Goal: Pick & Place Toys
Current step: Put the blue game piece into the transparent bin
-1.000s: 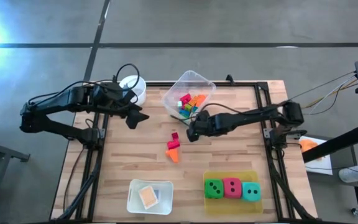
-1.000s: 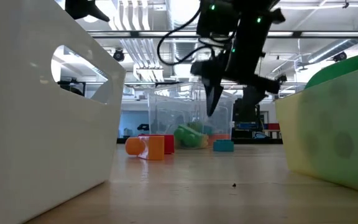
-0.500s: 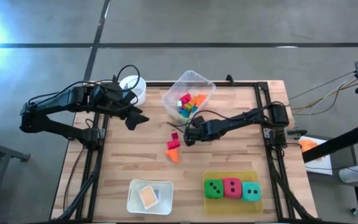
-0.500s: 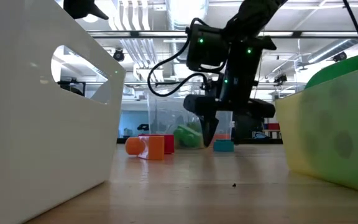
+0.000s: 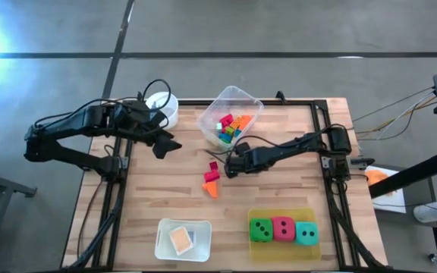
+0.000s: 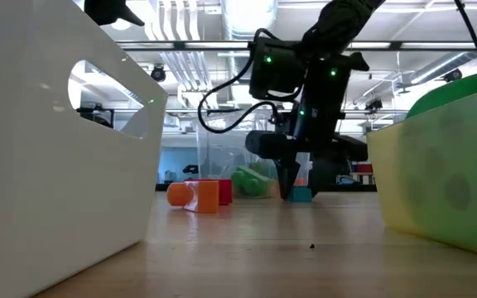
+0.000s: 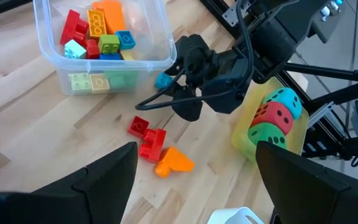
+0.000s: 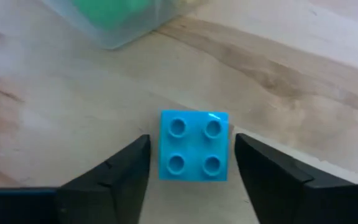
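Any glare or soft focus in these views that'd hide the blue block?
High view: strong glare at the upper left edge, away from the table. Low view: white bin and yellow-green tray close up and blurred. Right wrist view: blue block sharp between the right tool fingers, clear tub blurred.

the clear tub [image 5: 230,106] stands at the table's [image 5: 294,189] far edge, with many small blocks [image 5: 232,126] inside it. left of the tub, at the table's far left corner, is the cup [image 5: 162,107]. just before the tub lies one block [image 8: 194,145] on the table, between the right gripper's [image 8: 191,163] fingers. before the tub and a little left lie three loose blocks [image 5: 212,179] close together. well before the tub, at the near edge, a tray [image 5: 283,243] holds three dice [image 5: 283,228] in a row; left of that tray a bin [image 5: 182,240] holds flat tiles [image 5: 181,240]. the left gripper [image 5: 165,143] hangs left of the tub.
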### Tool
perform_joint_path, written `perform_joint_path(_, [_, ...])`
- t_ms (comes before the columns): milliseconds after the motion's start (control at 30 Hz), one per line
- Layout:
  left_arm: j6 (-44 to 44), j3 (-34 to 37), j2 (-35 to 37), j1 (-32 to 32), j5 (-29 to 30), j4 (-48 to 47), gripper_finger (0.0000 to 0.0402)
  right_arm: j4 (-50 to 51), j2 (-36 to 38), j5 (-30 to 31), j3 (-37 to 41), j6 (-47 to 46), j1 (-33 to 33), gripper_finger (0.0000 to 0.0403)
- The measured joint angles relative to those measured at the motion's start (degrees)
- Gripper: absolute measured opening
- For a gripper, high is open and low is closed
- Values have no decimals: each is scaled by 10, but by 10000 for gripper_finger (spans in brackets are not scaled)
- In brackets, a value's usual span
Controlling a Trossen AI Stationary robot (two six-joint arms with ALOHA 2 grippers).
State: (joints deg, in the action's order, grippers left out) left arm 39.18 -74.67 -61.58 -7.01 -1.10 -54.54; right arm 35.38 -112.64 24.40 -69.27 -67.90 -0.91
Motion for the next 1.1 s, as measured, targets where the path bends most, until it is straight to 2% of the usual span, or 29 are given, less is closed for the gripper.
perform_joint_path(200, [0,0,0,0,0,0,329,-10,3,-2,26,-45,-4,178])
perform_joint_path(433, [3,0,0,0,-7,-1,329,-7,3,11,34,-57,-19,140])
perform_joint_path(833, [16,0,0,0,-8,-3,329,6,3,-2,16,-23,-21,136])
perform_joint_path(1100, [21,0,0,0,-8,-8,329,5,38,-63,7,68,-33,136])
